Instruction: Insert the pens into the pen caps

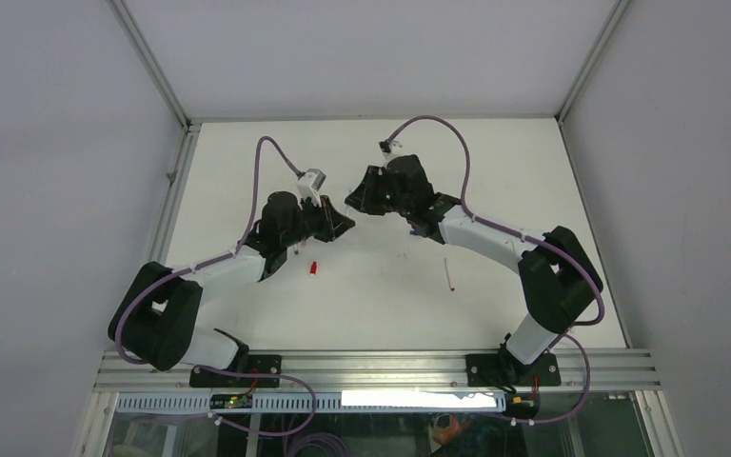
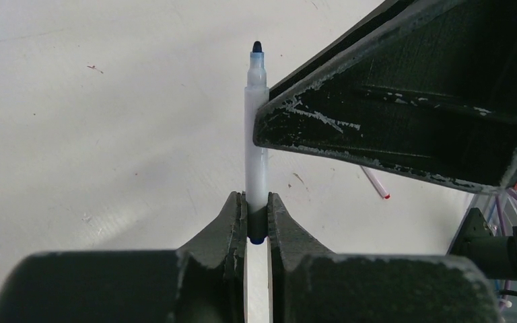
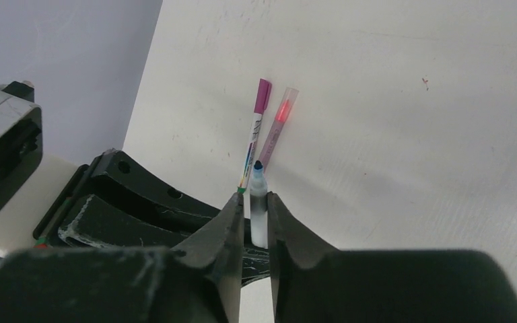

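My left gripper (image 2: 256,198) is shut on the rear of a white pen (image 2: 256,134) whose blue tip is bare and points away. My right gripper (image 3: 256,197) meets it from the opposite side, its fingers slightly open and opening around the same pen (image 3: 259,205) just below the tip. In the top view the two grippers, left (image 1: 343,225) and right (image 1: 354,202), meet above the table's middle. A red cap (image 1: 313,268) lies on the table near the left arm. A thin pale pink pen with a red tip (image 1: 449,274) lies to the right, and also shows in the left wrist view (image 2: 375,183).
A magenta-capped pen (image 3: 256,134) and a pale pink pen with a red core (image 3: 277,131) lie side by side on the table beyond the grippers. The white table (image 1: 495,162) has walls on three sides and a metal rail (image 1: 371,367) at the near edge.
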`<state>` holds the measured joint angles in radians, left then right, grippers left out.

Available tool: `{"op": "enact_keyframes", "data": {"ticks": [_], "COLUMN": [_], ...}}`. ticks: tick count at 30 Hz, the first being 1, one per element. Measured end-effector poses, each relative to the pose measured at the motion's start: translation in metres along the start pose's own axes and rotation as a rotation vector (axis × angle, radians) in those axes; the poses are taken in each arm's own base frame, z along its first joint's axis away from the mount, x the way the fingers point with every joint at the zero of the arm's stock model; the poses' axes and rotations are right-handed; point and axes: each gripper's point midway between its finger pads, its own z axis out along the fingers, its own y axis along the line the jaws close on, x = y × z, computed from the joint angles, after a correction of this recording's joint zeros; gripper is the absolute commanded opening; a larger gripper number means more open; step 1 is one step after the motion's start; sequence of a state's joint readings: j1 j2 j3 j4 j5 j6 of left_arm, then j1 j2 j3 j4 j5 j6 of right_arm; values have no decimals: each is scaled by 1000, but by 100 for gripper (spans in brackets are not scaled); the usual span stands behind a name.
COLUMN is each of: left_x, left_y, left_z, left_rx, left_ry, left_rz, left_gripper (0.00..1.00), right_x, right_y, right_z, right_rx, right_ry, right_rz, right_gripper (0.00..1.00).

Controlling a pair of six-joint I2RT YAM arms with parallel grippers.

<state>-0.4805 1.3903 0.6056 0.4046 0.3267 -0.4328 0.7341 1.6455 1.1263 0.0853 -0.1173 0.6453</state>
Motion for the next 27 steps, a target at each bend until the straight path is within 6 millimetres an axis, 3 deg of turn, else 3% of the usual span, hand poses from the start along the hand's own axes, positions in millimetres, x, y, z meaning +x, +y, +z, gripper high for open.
{"op": "enact_keyframes", "data": {"ticks": [4, 10, 22, 24, 27], "left_x": [3, 9, 11, 11, 14], "left_y": [0, 0, -3, -3, -3], "left_z": [3, 6, 6, 6, 8], "left_rx": [2, 0, 7, 5, 6], "left_ry": [10, 29, 32, 37, 53], "left_rz": [0, -1, 8, 10, 14], "left_gripper": [0, 0, 0, 0, 0], "right_x": [2, 10, 12, 9, 6], "right_y": [1, -3, -7, -13, -39], "right_z": [0, 6, 9, 7, -11], "right_rx": [-7, -4, 5, 19, 84], "right_ry": [9, 33, 37, 9, -27], "right_rz": [3, 6, 7, 9, 29], "right_gripper": [34, 31, 35, 38, 40]}}
